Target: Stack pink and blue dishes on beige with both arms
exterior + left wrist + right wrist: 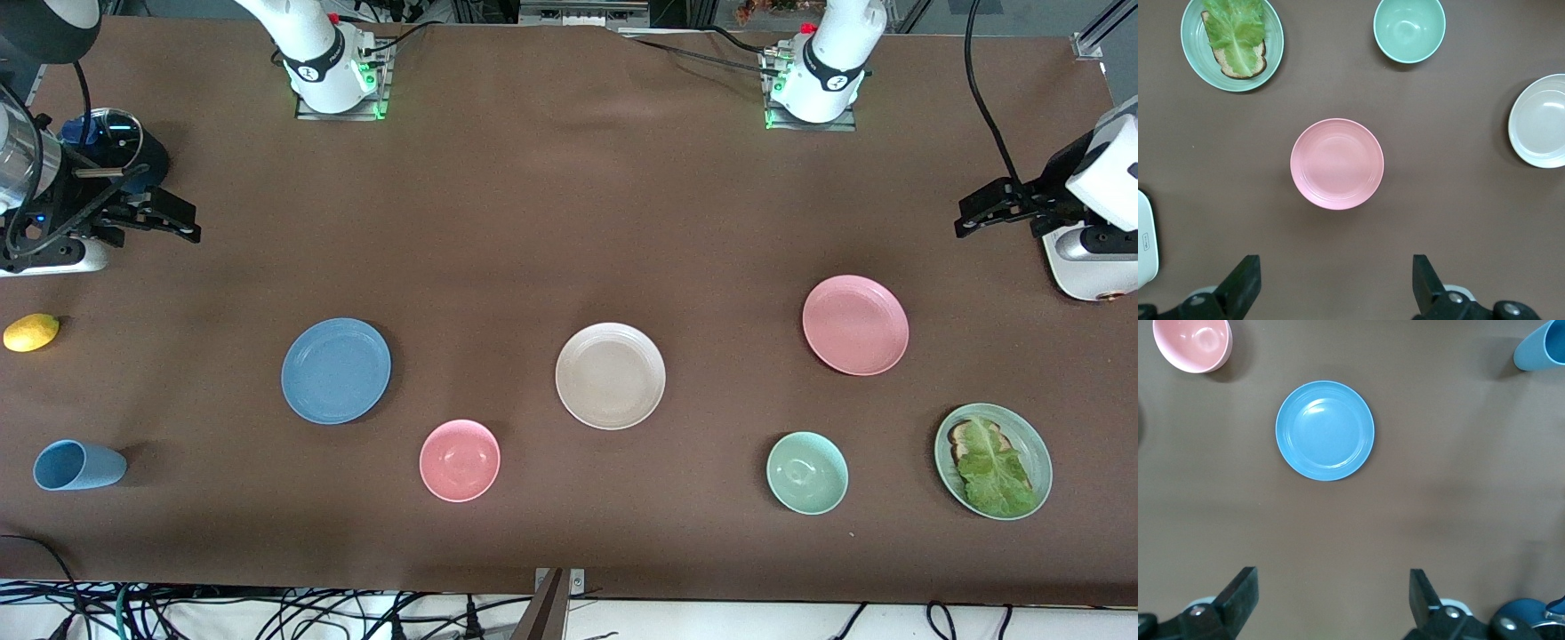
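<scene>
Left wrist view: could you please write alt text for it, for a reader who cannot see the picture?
A pink plate lies alone on the brown table, with the open left tool above the bare table beside it. Around it are a beige plate, a pale green bowl and a green plate with lettuce on toast.

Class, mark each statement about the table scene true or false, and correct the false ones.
1. The pink plate already lies on the beige plate. False: it sits apart on the table, toward the left arm's end.
2. The blue plate is empty. True.
3. The left gripper holds the pink plate. False: it is open and holds nothing.
4. The lettuce lies on a green plate. True.
5. The right gripper is open. True.
6. The blue cup stands upright. False: it lies on its side.
</scene>
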{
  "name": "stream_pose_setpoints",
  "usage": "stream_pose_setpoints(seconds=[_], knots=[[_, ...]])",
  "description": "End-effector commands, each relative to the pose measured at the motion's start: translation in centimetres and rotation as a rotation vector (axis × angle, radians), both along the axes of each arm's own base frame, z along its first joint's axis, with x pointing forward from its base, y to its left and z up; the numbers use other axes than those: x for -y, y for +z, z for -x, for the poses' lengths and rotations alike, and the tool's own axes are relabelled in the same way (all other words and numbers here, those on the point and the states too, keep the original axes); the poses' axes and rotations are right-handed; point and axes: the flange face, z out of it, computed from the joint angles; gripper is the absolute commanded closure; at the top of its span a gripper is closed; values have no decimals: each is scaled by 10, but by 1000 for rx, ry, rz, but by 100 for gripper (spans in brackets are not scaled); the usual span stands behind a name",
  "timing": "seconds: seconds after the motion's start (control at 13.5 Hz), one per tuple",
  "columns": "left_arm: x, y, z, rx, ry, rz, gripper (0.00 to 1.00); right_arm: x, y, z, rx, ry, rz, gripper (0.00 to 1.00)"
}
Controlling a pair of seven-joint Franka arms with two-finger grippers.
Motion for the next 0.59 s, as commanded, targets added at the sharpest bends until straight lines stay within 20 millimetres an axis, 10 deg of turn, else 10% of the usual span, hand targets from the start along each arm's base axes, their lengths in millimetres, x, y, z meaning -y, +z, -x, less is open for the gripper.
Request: stream_pose_setpoints(seconds=[0.0,0.52], knots=[[-1,6,-3,3,-6,-16,0,-2,5,-2,8,-7,-17,0],[-6,-4,-8,-15,-24,-191,0,-1,5,-2,7,-8,-17,0]])
